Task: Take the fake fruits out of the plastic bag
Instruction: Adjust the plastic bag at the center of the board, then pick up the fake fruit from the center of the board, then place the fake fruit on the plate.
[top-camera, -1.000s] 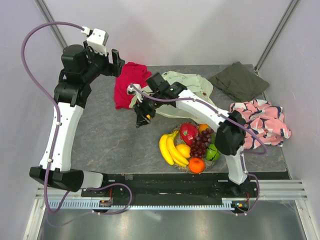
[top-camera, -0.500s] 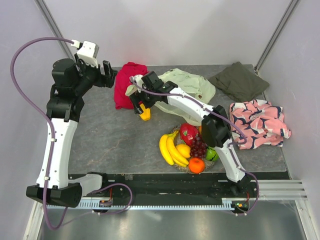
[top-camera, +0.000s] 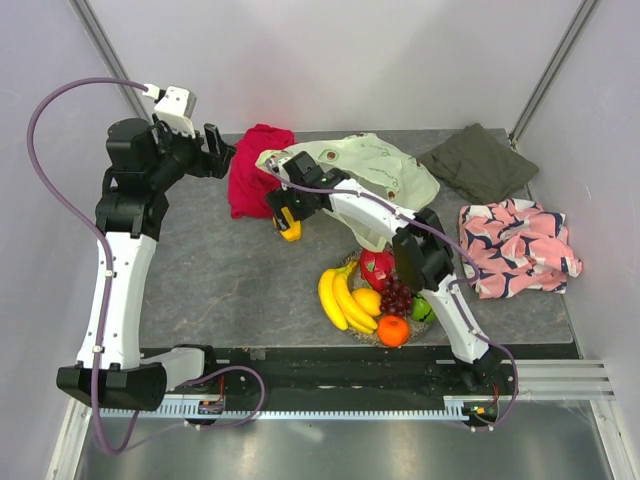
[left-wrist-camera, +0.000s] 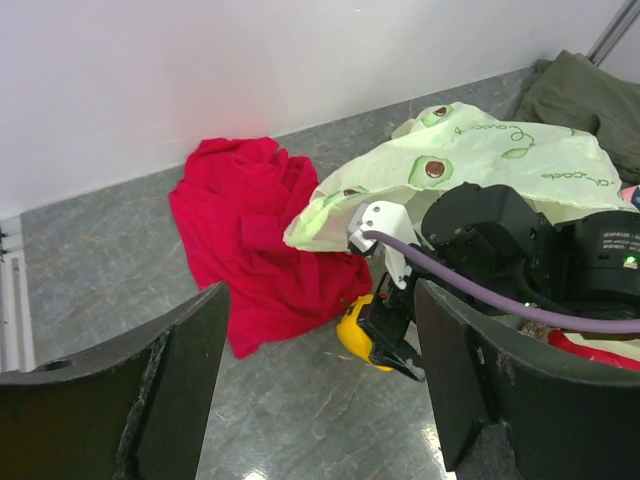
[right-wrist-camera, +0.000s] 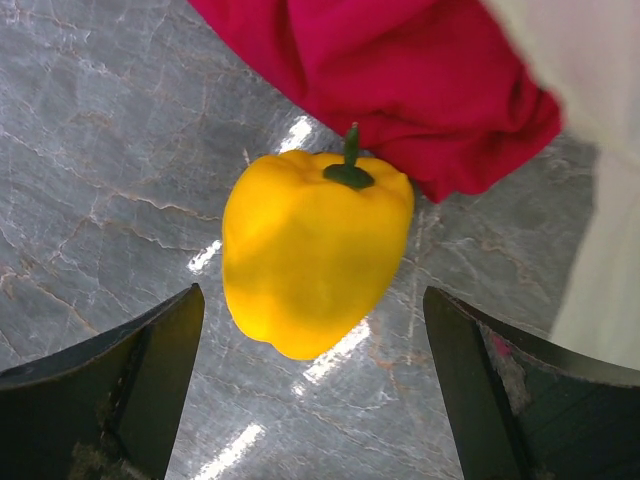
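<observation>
The pale yellow-green plastic bag (top-camera: 375, 168), printed with avocados, lies crumpled at the back of the table beneath my right wrist; it also shows in the left wrist view (left-wrist-camera: 480, 160). A glossy yellow bell pepper (right-wrist-camera: 315, 250) lies on the table beside the red cloth (right-wrist-camera: 400, 70). My right gripper (right-wrist-camera: 312, 300) is open, its fingers standing apart on either side of the pepper (top-camera: 290, 229) without touching it. My left gripper (left-wrist-camera: 322, 300) is open and empty, held high at the back left (top-camera: 220, 155), facing the pepper (left-wrist-camera: 360, 335).
A round dish (top-camera: 349, 264) near the front holds bananas (top-camera: 340, 300), a dragon fruit (top-camera: 377, 268), grapes (top-camera: 398, 292), an orange (top-camera: 393, 330), a lemon and a green fruit. An olive cloth (top-camera: 480, 160) and a pink patterned cloth (top-camera: 520, 245) lie at the right.
My right gripper moved down to the pepper beside the red cloth. The bag spread out beneath my right arm. My left arm moved slightly toward the front.
</observation>
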